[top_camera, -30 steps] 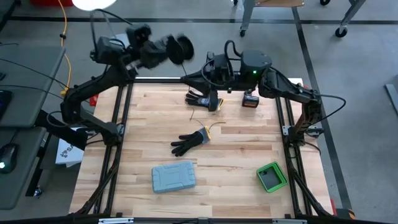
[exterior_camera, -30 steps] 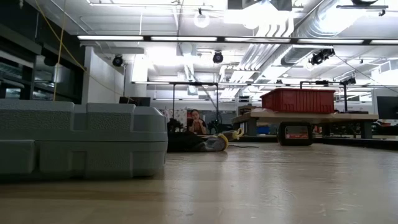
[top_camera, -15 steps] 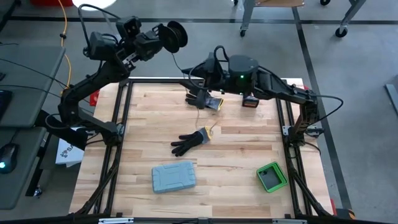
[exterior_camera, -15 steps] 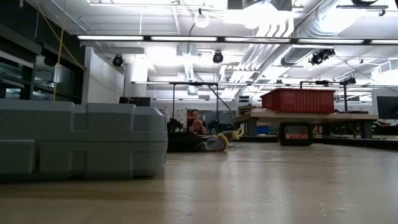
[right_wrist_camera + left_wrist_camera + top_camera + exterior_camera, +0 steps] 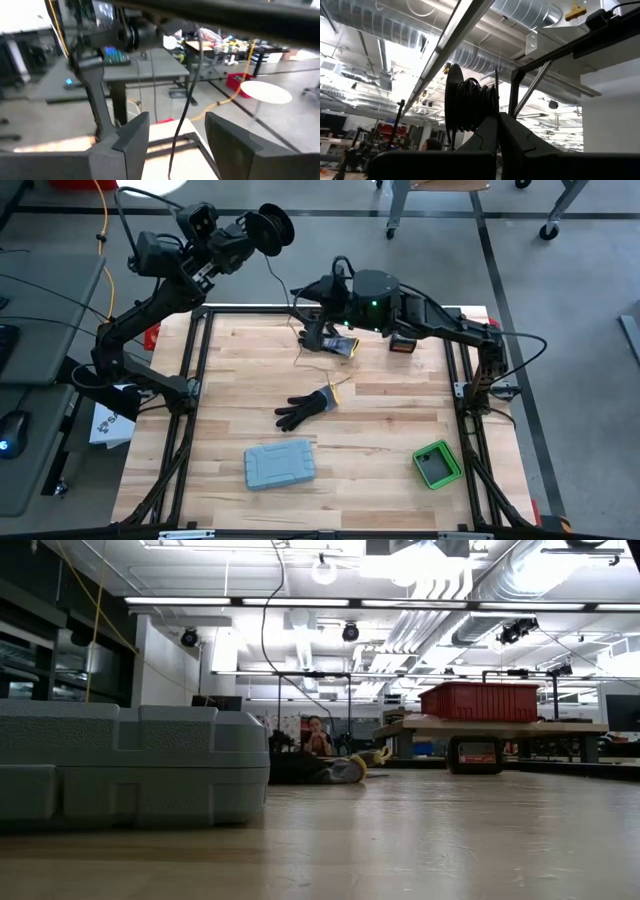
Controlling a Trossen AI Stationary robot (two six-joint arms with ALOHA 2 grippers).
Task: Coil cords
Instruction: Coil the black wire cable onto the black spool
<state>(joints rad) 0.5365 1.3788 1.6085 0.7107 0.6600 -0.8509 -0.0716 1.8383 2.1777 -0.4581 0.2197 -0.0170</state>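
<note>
The cord (image 5: 281,278) ran as a thin strand from the black coil (image 5: 274,228), raised beyond the desk's (image 5: 390,420) far-left corner, down toward the right hand (image 5: 303,320). The left hand (image 5: 250,236) was clamped shut on the coil. The right hand stood open, the strand passing between its fingers (image 5: 131,135), ungripped.

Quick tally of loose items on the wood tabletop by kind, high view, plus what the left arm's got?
Black work gloves: 2, one mid-table, one by the right gripper
Grey case: 1
Green box: 1
Small red-and-black item: 1
Cord coil, held up off the table by the left gripper: 1
Total: 6
</note>
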